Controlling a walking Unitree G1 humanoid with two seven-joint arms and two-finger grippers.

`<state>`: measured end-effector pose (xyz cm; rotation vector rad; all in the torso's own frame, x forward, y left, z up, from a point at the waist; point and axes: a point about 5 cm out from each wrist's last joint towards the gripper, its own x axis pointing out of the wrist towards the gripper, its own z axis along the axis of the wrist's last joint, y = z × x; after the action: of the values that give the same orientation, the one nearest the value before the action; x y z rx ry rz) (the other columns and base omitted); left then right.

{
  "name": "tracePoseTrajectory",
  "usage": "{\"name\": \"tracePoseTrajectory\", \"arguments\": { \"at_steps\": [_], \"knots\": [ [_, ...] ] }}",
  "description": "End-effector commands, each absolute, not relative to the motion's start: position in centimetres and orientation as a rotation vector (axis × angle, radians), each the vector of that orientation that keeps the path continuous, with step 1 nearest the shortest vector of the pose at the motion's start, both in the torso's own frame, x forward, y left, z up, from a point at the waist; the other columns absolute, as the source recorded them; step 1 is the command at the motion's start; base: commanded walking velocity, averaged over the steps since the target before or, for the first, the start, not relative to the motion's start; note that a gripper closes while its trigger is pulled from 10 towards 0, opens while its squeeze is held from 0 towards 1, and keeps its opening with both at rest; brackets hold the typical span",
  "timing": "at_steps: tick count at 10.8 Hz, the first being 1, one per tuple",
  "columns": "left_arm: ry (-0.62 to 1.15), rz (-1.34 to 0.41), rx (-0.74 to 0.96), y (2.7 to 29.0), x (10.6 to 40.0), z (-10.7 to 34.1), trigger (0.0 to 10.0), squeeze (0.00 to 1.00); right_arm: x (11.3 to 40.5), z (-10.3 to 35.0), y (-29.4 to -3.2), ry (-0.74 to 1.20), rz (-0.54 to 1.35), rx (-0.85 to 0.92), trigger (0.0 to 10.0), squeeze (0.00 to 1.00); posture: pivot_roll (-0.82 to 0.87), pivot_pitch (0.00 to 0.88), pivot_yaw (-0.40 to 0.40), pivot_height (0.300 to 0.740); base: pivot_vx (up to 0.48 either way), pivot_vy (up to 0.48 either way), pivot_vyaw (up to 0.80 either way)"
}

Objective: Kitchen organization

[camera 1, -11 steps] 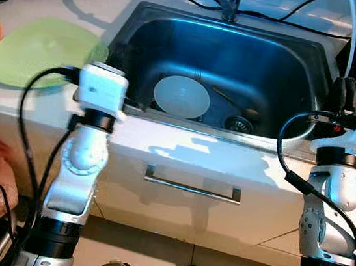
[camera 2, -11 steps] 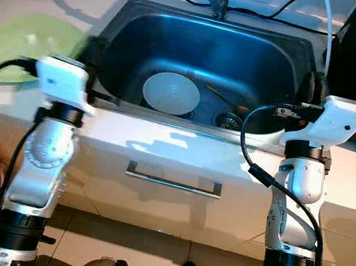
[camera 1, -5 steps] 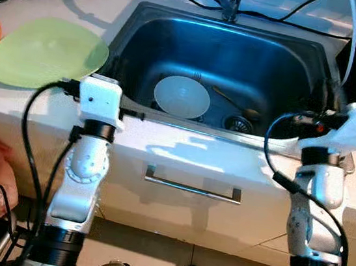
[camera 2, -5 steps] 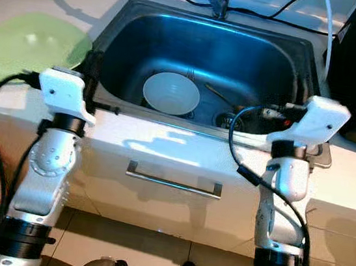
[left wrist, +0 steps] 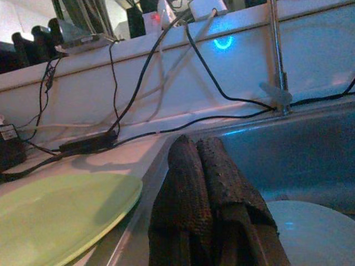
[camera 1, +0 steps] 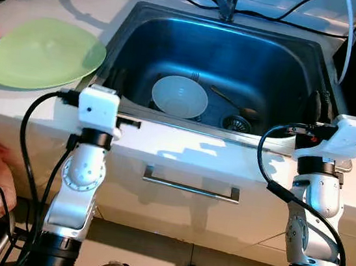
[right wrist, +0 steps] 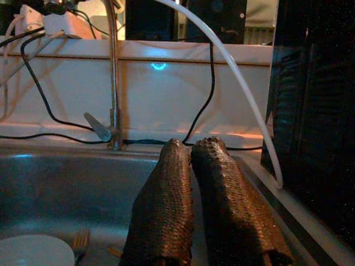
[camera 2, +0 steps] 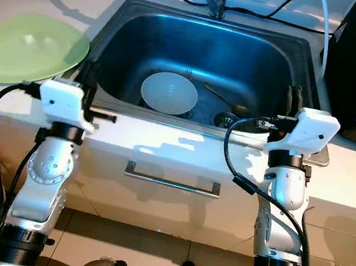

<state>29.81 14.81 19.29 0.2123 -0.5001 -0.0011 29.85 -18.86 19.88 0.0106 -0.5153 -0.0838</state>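
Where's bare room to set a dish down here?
Free: sink floor behind the white bowl, toward the faucet. Crowded: around the drain with fork and spoon; left counter holds the green plate and cables.

White counter [camera 1: 182, 148] with handled drawer [camera 1: 190, 188], tiled floor [camera 1: 149, 250] below.

Brushed steel sink [camera 1: 292, 63] gleams; white bowl [camera 1: 179, 96] and green plate [camera 1: 44, 53] look smooth, glossy.

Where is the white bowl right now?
The white bowl sits on the sink floor, left of the drain, with a fork just behind it.
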Motion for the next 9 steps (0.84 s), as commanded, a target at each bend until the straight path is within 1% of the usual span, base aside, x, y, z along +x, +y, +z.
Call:
{"name": "tracePoseTrajectory", "arguments": {
  "at_steps": [1,3,6,9],
  "knots": [
    [-0.518,-0.007,0.203,14.4,29.8,19.3,10.0,0.0,29.6,19.6,-19.2,-0.52,-0.11,0.017,10.0,0.0,0.05,0.161,-0.012,0.74,0.0,0.0,0.0],
    [-0.513,-0.009,0.193,14.0,29.9,18.9,10.0,0.0,29.6,18.9,-19.0,-0.503,-0.104,0.01,10.0,0.0,0.05,0.16,-0.014,0.74,0.0,0.0,0.0],
    [-0.493,0.009,0.228,15.1,29.4,18.3,10.0,0.0,29.3,17.6,-19.8,-0.463,-0.118,-0.013,10.0,0.0,0.05,0.158,-0.012,0.74,0.0,0.0,0.0],
    [-0.484,0.003,0.234,15.2,29.1,17.9,10.0,0.0,29.0,17.6,-20.0,-0.464,-0.131,-0.015,10.0,0.0,0.04,0.155,-0.008,0.74,0.0,0.0,0.0]
  ]
}}
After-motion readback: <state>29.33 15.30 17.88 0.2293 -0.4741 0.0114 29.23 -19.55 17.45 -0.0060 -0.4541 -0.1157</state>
